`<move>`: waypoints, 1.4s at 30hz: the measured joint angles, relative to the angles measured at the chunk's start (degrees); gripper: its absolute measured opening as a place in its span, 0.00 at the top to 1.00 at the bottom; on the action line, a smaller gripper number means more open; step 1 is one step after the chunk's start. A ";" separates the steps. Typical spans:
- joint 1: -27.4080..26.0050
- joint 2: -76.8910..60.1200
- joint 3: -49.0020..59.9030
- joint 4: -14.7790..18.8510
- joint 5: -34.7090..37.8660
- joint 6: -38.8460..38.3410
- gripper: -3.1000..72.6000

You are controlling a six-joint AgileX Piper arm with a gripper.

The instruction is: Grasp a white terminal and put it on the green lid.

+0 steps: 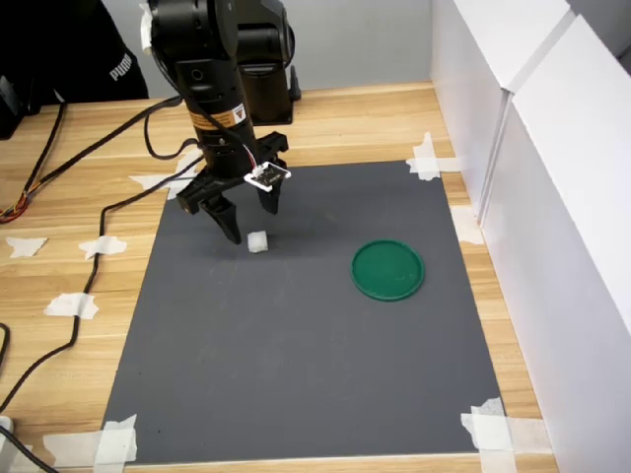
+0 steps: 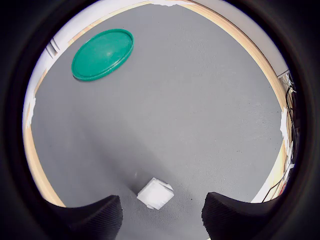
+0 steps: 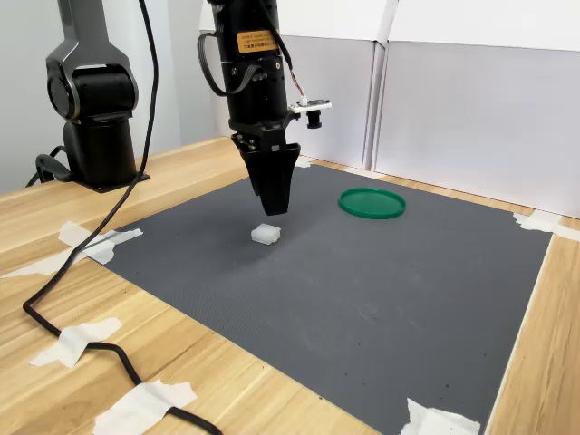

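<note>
Jaws of the gripper (image 1: 252, 221) spread wide and empty, fingertips hanging just above the dark grey mat (image 1: 296, 374), with the white terminal (image 1: 258, 241) lying on the mat just below and between the two tips, touching neither in the wrist view (image 2: 155, 193). Well clear of the jaws, beyond the terminal on the same mat: the green lid (image 1: 388, 269), flat and bare. Readable writing: "PUMA" in white on a black garment (image 1: 59, 49) behind the arm; orange label (image 3: 256, 41) on the arm, print too small to read.
</note>
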 joint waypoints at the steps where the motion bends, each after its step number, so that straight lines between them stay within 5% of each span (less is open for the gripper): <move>1: 0.00 0.13 0.29 -0.11 -0.27 0.00 0.06; 23: 0.16 5.08 2.66 -1.09 -3.49 0.00 0.08; 28: 0.16 5.08 2.66 -1.50 -4.35 0.00 0.21; 33: 0.16 6.03 2.66 -1.68 -4.42 1.84 0.48; 42: 0.16 5.03 2.66 -2.15 -4.42 3.03 0.48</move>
